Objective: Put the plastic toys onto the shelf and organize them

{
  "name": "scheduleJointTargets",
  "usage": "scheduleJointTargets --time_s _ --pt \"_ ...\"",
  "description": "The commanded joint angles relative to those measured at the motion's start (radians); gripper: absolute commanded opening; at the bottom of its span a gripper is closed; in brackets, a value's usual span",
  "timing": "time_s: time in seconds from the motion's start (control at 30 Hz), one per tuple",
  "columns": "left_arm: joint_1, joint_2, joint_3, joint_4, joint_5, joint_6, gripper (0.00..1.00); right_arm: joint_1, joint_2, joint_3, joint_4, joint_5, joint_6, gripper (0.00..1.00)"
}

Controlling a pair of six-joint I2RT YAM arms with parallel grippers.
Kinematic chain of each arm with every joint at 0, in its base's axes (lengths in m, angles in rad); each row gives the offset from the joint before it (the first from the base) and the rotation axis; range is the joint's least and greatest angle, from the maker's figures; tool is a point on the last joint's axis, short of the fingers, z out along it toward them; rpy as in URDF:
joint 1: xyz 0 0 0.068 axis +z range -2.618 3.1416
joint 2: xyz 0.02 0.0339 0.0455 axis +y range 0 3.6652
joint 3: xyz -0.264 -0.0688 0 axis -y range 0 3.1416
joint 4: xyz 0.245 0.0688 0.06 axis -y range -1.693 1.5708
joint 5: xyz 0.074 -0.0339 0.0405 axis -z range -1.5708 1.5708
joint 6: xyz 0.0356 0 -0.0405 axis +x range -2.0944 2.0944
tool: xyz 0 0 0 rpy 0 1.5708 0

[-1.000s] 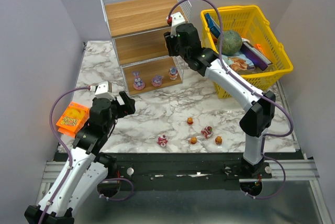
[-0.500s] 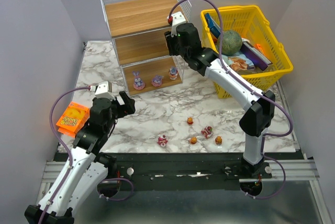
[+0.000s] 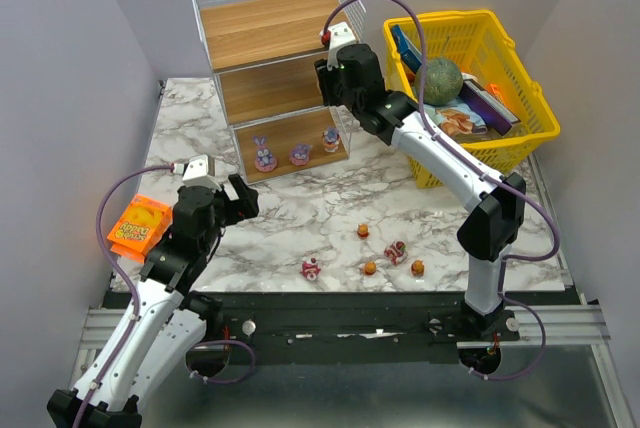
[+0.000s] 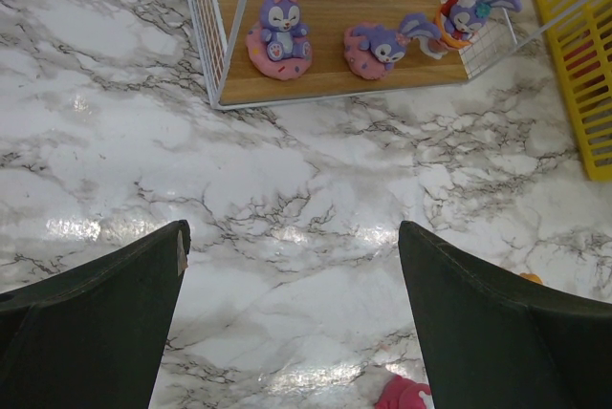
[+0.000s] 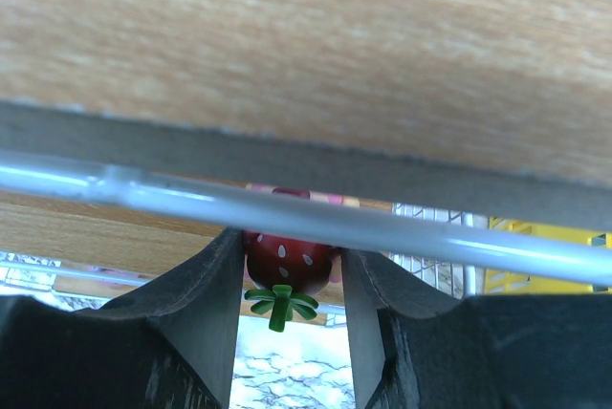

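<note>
Nothing moved since before, right gripper point(image 5: 293, 280) grasping strawberry toy point(image 5: 285, 256) at shelf point(image 3: 265, 33), left gripper point(image 4: 292, 237) released, orange packet point(image 3: 138, 228) print partly readable.

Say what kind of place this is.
Probably a robot lab test cell: left arm and right arm bolted at a marble-look table, plain walls around it, staged props like a wire shelf and yellow basket.

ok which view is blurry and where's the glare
Right wrist: the board and wire are too near, blurred; the red toy is sharper. Left wrist: sharp, white glare patches on the table. Top external: evenly lit, sharp.
</note>
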Motion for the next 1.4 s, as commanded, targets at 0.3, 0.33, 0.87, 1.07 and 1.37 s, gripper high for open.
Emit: scheduleJointTargets --time_s 0.3,0.33,0.87,1.07,1.37 --pt "-0.004 -0.011 0.019 -0.019 -0.029 0.011 0.99 -0.010 -0.015 -0.001 0.067 -0.007 0.014 0.60" --pt "-0.004 -0.011 0.019 -0.019 -0.029 0.009 0.99 -0.010 -0.015 -0.001 0.069 -0.005 0.015 0.61" --pt "-0.004 -0.019 0.019 -0.019 -0.030 0.009 0.99 -0.008 -0.092 -0.062 0.080 -0.033 0.056 0.64" --pt "-0.004 -0.020 0.016 -0.015 -0.025 0.008 0.99 -0.010 -0.124 -0.107 0.083 -0.025 0.083 0.71" --pt "-0.002 -0.017 0.016 -0.015 -0.016 0.008 0.99 -0.010 -0.090 -0.102 0.084 -0.031 0.124 0.75"
